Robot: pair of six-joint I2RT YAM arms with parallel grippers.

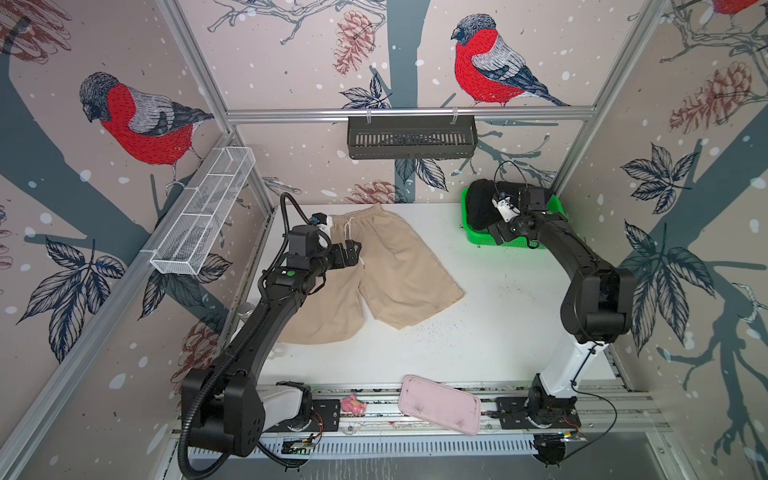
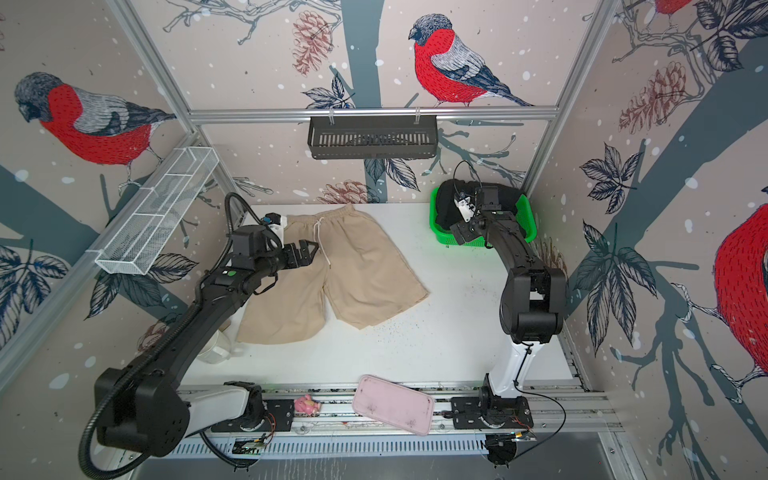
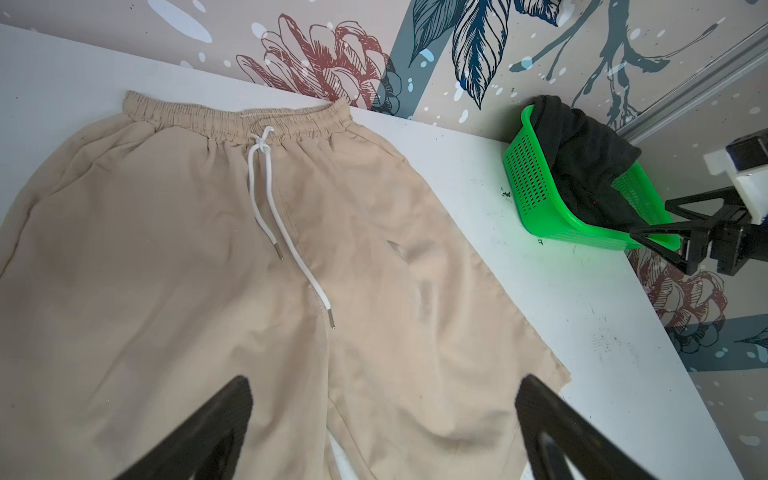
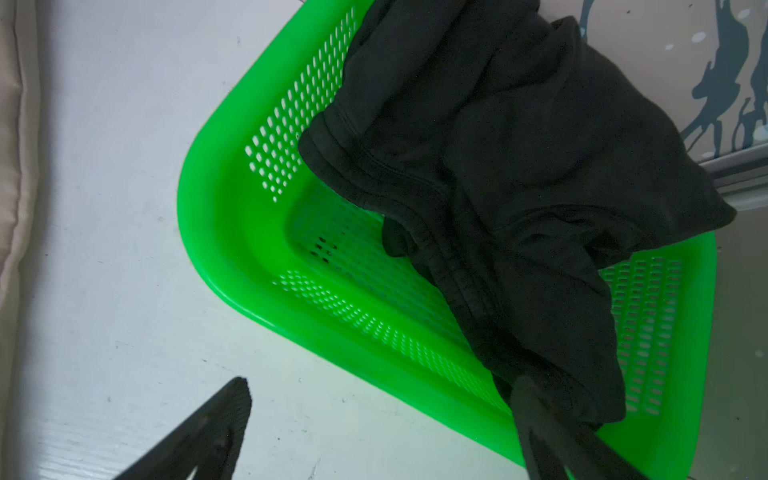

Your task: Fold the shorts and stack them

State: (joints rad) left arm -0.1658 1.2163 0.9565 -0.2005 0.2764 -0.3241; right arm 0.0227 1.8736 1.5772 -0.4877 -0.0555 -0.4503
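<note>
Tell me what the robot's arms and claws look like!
Both arms are black with white lower parts. The left arm has a ribbed black hose and a green dot. The right arm has thin black wires. The left claw and right claw have black, triangle-shaped fingers.

Bright, even light, soft shadows; close fingers (image 3: 208,432) blurred in wrist views.

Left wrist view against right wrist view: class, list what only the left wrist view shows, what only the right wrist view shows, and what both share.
Only left wrist: the white drawstring and gathered waistband of the beige shorts, plus the open left gripper. Only right wrist: the perforated floor of the green basket. Both: the green basket, the black shorts heaped in it, the white table, the open right gripper, and at least an edge of the beige shorts.
</note>
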